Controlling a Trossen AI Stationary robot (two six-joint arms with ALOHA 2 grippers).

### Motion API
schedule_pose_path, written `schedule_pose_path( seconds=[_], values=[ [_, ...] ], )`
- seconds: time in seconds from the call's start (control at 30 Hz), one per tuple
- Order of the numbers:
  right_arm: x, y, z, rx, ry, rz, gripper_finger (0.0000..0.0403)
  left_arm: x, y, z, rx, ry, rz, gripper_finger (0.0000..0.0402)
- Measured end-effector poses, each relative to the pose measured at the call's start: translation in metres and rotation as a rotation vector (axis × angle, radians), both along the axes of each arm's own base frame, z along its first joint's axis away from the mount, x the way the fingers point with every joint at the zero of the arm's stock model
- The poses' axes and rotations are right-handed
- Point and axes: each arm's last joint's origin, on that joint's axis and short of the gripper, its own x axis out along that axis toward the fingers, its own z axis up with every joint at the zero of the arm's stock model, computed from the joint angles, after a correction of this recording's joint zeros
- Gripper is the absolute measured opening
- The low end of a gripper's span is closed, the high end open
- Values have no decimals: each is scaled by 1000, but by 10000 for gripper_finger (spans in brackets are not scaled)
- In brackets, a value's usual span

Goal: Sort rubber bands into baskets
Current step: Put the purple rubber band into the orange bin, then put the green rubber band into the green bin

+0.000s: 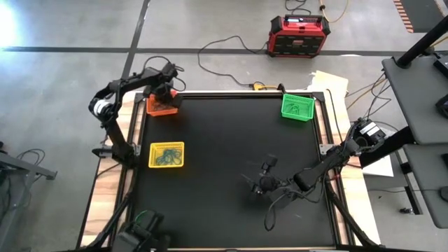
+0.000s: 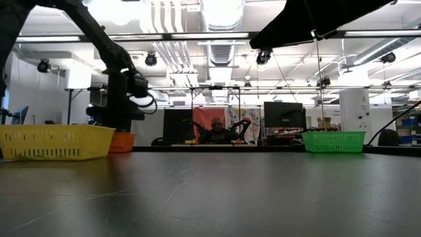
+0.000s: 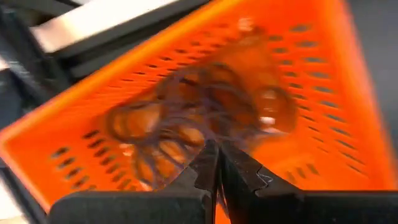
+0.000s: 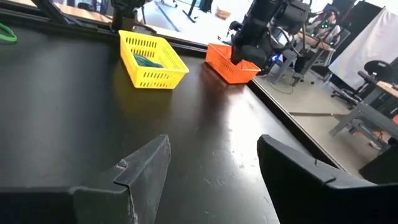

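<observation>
The orange basket [image 1: 162, 105] stands at the mat's far left corner and holds a heap of dark brownish rubber bands [image 3: 186, 118]. My left gripper [image 3: 216, 163] is shut and points down into this basket, just over the heap [image 1: 165, 94]. The yellow basket [image 1: 166, 155] at the mat's left edge holds green bands [image 4: 148, 60]. The green basket [image 1: 297, 106] stands at the far right with bands in it. My right gripper [image 4: 212, 143] is open and empty, high over the bare mat near the right front [image 1: 262, 183]. My left gripper's shut fingertips [image 3: 211, 155] come from above at the heap of brownish bands in the orange basket. I cannot tell whether they touch a band or have one between them.
A red-and-black box [image 1: 299, 35] with cables lies on the floor beyond the table. Papers [image 1: 329, 84] lie at the far right corner. The black mat [image 1: 224, 140] between the baskets is open room. A person sits in the room behind the table [image 2: 217, 131].
</observation>
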Motion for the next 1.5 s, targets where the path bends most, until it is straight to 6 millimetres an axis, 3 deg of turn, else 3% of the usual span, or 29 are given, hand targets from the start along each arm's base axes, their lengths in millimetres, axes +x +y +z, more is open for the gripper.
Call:
schedule_pose_path(
  seconds=[0.2,0.4,0.53,0.67,0.77,0.87,1.03,1.13,1.3,1.5],
  values=[
    [-1,0,-1,7,4,-5,235,-2,1,-2,-1,65,-18,18],
    [1,-3,-1,4,6,-12,235,-8,-12,15,-31,79,5,93],
    [1,-3,-1,-10,14,-11,235,-8,-23,35,2,61,-10,156],
    [3,-8,-1,-21,21,-23,235,-1,-51,73,90,-32,-62,202],
    [6,-13,-1,-36,30,-36,235,11,-91,105,140,-149,-158,219],
    [8,-17,-1,-38,32,-48,235,25,-146,132,173,-267,-309,221],
    [9,-20,-1,-36,31,-60,235,37,-243,150,135,-449,-545,220],
    [9,-20,-1,-19,31,-44,235,37,-293,143,39,-491,-648,220],
    [10,-18,-2,31,32,1,235,28,-363,116,-179,-417,-745,220],
    [10,-17,-2,49,29,16,235,5,-430,82,-428,-277,-660,219]
  ],
)
